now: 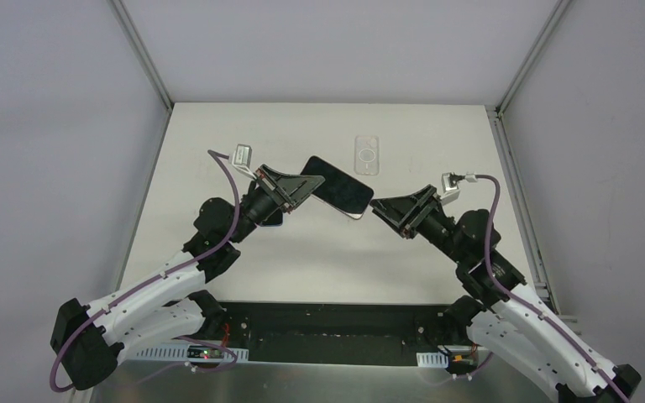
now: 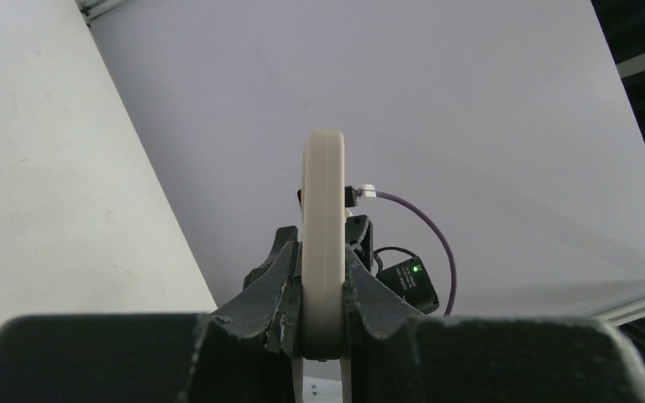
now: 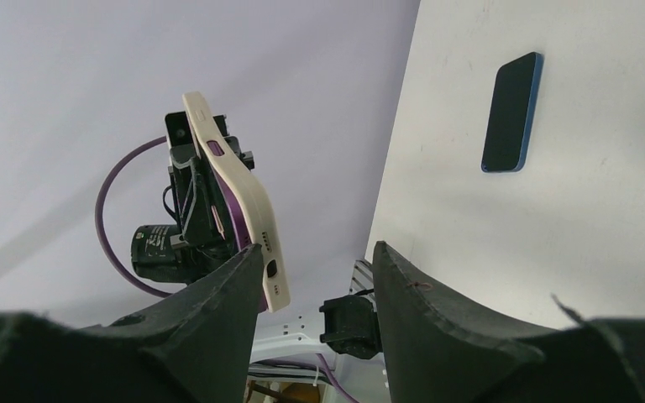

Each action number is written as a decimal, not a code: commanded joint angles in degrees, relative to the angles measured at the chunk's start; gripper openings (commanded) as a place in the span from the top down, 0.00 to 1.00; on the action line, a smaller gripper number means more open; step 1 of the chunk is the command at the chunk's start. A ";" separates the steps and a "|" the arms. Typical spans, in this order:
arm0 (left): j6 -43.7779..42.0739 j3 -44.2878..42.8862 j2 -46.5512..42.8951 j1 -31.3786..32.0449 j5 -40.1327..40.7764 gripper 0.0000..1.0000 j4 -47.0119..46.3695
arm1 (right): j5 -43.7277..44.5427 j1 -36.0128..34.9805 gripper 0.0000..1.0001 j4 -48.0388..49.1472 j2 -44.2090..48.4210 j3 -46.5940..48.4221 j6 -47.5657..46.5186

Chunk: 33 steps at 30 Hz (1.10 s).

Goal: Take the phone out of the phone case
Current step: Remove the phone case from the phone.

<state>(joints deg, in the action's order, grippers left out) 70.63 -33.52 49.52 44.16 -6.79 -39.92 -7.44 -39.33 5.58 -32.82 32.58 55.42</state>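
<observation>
Cream rubbery phone case (image 3: 252, 201) with black-screened phone (image 1: 336, 186) inside hangs above white desk (image 1: 218, 143), long axis running hand to hand; left hand (image 1: 298, 186) clamped on left end, right hand (image 1: 378, 205) jaws apart at right end

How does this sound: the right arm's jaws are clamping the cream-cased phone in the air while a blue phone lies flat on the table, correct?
Wrong arm: the left arm's jaws clamp the cream-cased phone, as the left wrist view shows. The blue phone does lie flat on the table.
</observation>
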 commanded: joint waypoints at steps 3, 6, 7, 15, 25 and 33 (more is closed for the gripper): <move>2.69 -5.73 -0.39 2.89 -5.94 1.00 -8.86 | -0.99 0.35 0.47 1.48 -5.28 0.85 2.15; 2.43 -6.03 -0.25 3.41 -5.94 1.00 -8.94 | -1.92 0.46 0.48 2.70 -6.44 0.73 3.05; 2.41 -6.08 -0.15 3.53 -5.93 1.00 -8.94 | -2.10 0.47 0.47 2.96 -6.66 0.73 3.23; 2.10 -5.52 0.41 3.88 -4.96 1.00 -9.03 | -6.48 0.62 0.47 12.40 -7.02 -1.81 5.31; 2.10 -2.23 4.80 3.90 1.57 1.00 -9.03 | -16.44 0.52 0.62 27.55 -12.94 -2.15 11.85; 1.88 -1.31 8.86 3.91 2.27 1.00 -9.03 | -17.43 0.56 0.83 29.92 -12.60 -2.73 12.11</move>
<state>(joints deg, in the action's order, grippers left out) 73.87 -35.09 56.93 46.19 -2.76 -44.47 -20.12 -37.74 30.68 -46.04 29.23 66.81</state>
